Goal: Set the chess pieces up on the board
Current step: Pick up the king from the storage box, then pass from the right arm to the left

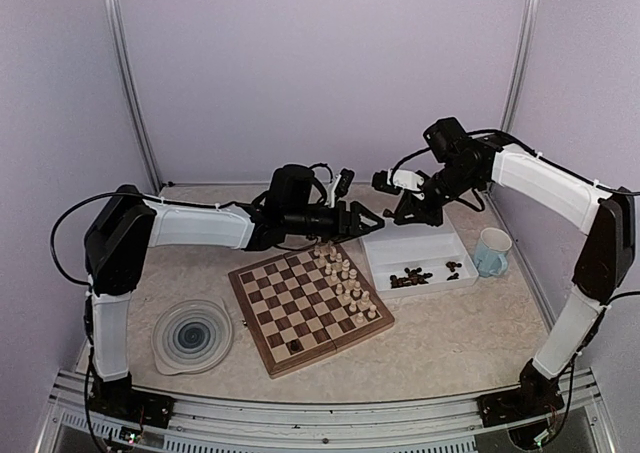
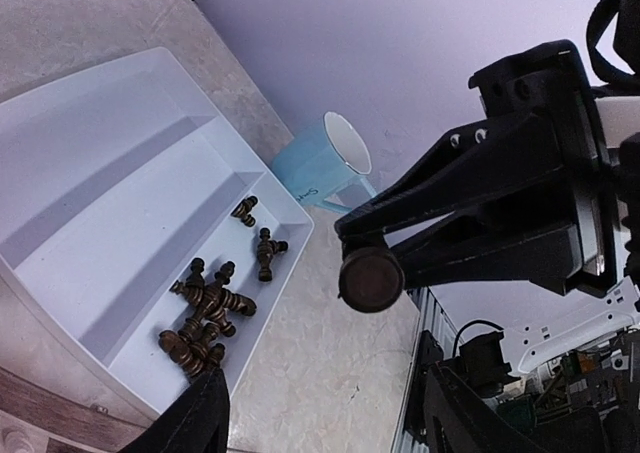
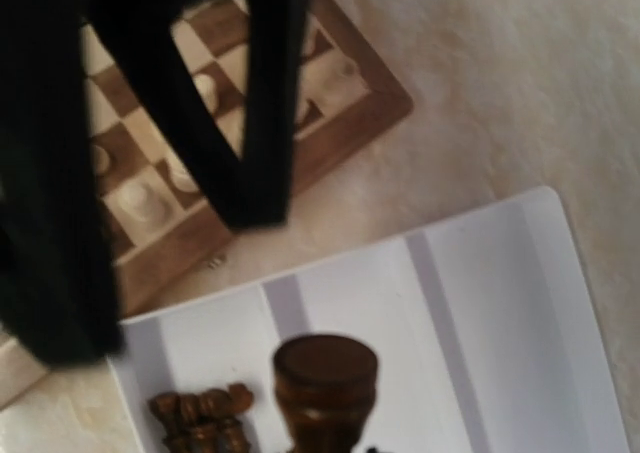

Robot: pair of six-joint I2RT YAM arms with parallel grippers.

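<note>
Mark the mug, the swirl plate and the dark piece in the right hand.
blue mug (image 1: 490,258), top view, outer wall.
swirl plate (image 1: 192,335), top view, swirl centre.
dark chess piece (image 2: 371,278), left wrist view, round end.

I work in a robotics lab cell. Blank lilac wall panels (image 1: 320,73) close me in from 9 through 12 to 3 o'clock, joined at 11 and 1 by bare aluminium posts (image 1: 130,83). At 6 o'clock a slotted aluminium rail (image 1: 320,415) carries my two arm bases (image 1: 120,398), and black cables (image 1: 56,243) loop off my arms. The stone-patterned tabletop (image 1: 450,338) holds staged props: a chessboard (image 1: 280,303), a white three-compartment tray (image 1: 410,243), a blue mug (image 1: 492,251), a blue-swirl plate (image 1: 192,335).
</note>
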